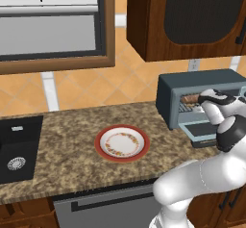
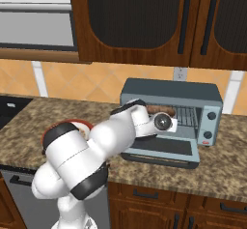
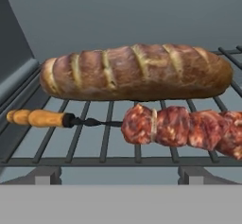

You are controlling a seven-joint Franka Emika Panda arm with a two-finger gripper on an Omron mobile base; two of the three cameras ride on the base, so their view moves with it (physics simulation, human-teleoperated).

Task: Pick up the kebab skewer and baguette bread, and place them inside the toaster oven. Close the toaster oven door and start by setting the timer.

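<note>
A: Hand view status?

B: Nearest, lower half of frame: kebab skewer (image 3: 142, 123) lying flat on the wire rack (image 3: 108, 160), orange handle at left, meat chunks running off to the right edge. Just behind it, mid-frame, the baguette bread (image 3: 137, 72), lengthwise across the rack. They look to be touching or nearly so; can't tell which. Both are inside the toaster oven (image 3: 118, 15), grey back wall across the top.

A: Gripper?

B: Fingertips visible in that view. Jaws read as spread wide, nothing held. Both items lie free on the rack.

A: Base views?

B: Right base view: arm fills lower left, wrist reaches to centre frame at the oven mouth. Toaster oven door (image 2: 164, 151) is dropped open, lying flat on the counter (image 2: 226, 170) just below the wrist. Loaf end is visible on the rack past the wrist. Control panel knobs (image 2: 211, 116) at the oven's right side.

A: Left base view?

B: Arm lower right, hand at the oven opening at right of frame. Empty red-rimmed plate (image 1: 121, 143) at centre on the counter, well apart from the oven. Dark sink (image 1: 17, 147) at left edge. Wooden cabinet at the top right.
</note>
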